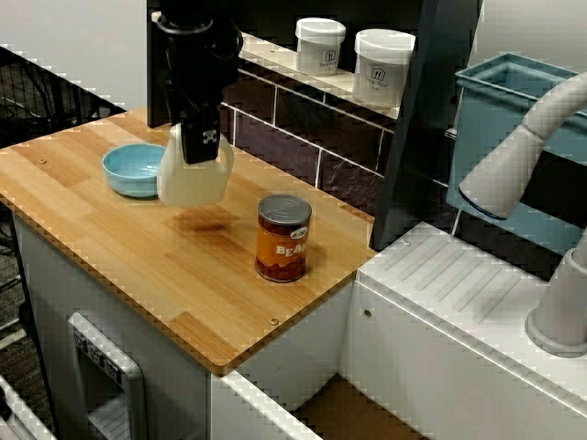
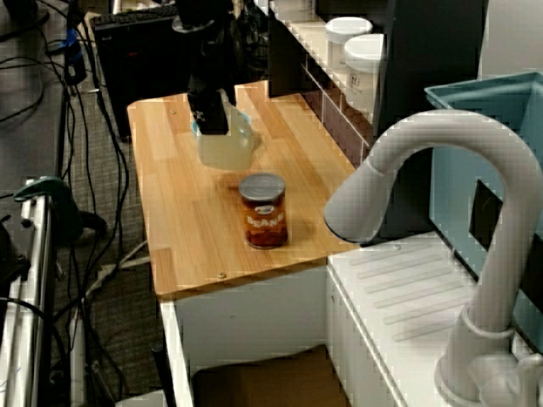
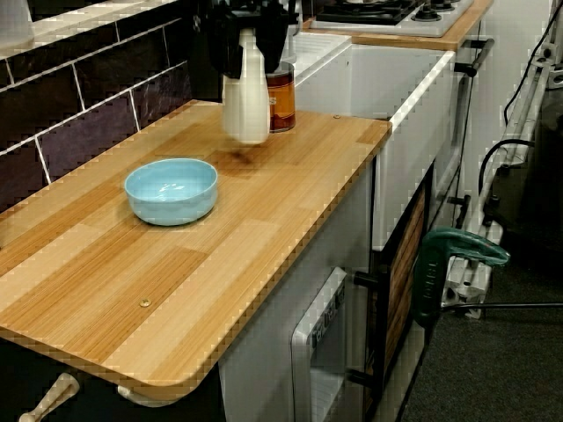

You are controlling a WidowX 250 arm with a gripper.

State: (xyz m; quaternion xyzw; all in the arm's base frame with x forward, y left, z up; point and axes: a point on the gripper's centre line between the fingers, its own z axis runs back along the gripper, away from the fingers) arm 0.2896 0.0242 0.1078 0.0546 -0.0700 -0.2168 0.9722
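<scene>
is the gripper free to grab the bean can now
Probably not: the gripper is shut on a cream jug, though nothing stands between it and the bean can.

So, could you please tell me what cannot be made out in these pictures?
Gripper fingertips: every view, covered by its black body and the cream jug it holds.
Blue bowl: side view, almost wholly behind the jug.
Bean can: low view, mostly behind the jug.
Jar labels: front view, too small to read.
</scene>
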